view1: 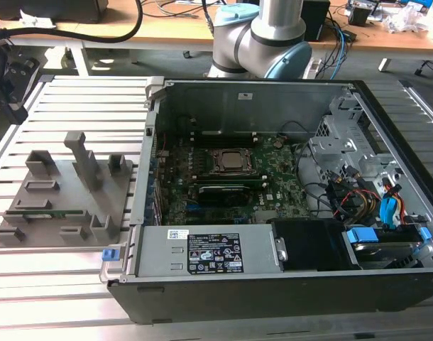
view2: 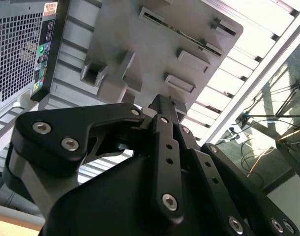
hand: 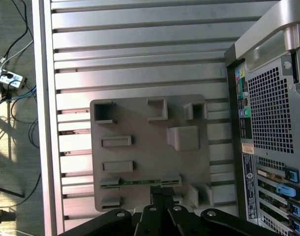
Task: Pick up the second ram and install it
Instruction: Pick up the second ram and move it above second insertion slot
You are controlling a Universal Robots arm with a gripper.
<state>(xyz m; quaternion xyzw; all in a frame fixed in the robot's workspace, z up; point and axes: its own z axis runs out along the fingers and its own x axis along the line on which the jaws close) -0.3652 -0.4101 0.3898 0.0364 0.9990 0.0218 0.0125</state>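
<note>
Slatted alu table [hand: 140, 49]: 2nd ram [hand: 135, 182] sits in grey tray [hand: 140, 128] slot, gripper [hand: 161, 191] nearby, jaws together, empty

Under everything you have a slatted metal worktop [view1: 74, 92], its ribs brightly lit. Behind it in the exterior view stands a wooden desk [view1: 167, 28] strewn with cables [view1: 175, 8]. In the first wrist view, the floor [hand: 5, 157] beside the worktop carries a power strip [hand: 9, 78], loose wires and sunlit patches.
</note>
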